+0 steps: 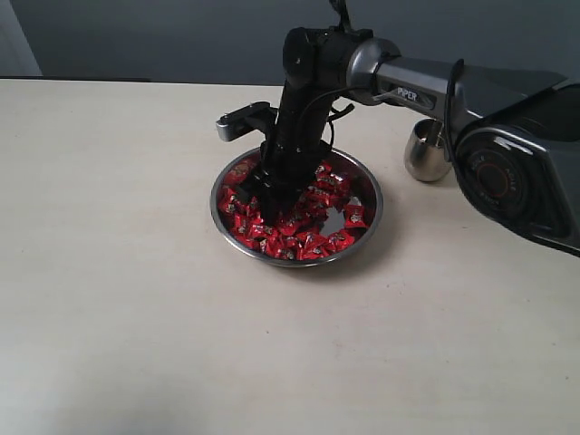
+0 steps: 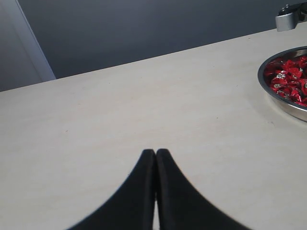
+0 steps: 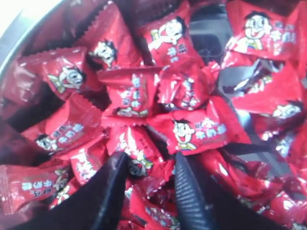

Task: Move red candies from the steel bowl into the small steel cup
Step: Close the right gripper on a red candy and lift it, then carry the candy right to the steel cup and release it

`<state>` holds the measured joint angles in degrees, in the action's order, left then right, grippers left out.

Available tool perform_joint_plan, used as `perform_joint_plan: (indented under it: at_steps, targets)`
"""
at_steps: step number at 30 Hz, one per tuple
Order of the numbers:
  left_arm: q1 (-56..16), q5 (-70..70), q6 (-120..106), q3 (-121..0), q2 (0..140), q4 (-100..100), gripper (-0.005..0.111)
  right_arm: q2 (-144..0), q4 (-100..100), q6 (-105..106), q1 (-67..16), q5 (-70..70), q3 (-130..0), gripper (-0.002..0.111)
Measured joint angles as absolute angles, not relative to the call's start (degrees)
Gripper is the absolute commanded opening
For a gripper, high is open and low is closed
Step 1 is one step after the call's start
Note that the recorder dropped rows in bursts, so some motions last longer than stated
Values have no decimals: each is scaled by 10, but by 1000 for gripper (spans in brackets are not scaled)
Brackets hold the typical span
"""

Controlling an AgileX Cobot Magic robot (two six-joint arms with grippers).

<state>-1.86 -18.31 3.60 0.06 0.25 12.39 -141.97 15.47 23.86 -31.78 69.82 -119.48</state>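
Note:
The steel bowl (image 1: 373, 201) sits at the table's middle, heaped with red candies (image 1: 304, 234). My right gripper (image 1: 268, 205) reaches down into the heap on the bowl's left side. Up close, the right gripper (image 3: 149, 158) is open, its dark fingers (image 3: 112, 187) pushed in among the sweets, and one red candy (image 3: 139, 160) lies in the gap between them. The small steel cup (image 1: 426, 149) stands upright to the right of the bowl, partly behind the arm. My left gripper (image 2: 156, 152) is shut and empty over bare table; the bowl's rim (image 2: 283, 103) and candies (image 2: 290, 79) show at the side of its view.
The right arm's grey link (image 1: 426, 91) stretches over the table from its base (image 1: 517, 177) at the right edge. A grey bracket (image 1: 240, 122) sticks out from its wrist above the bowl's far left rim. A dark wall runs behind the table.

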Motion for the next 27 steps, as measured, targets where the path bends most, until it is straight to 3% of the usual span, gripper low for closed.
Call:
perform_joint_plan:
  at_steps: [2,6,27]
  targets:
    - [-19,-183,36,1,2,124,0,-1421,155,239,-319,698,-1195,25]
    - [-19,-183,36,1,2,124,0,-1422,157,237,-320,699,-1195,-1]
    - [-19,-183,36,1,2,124,0,-1299,94,236,-320,698,-1195,-1]
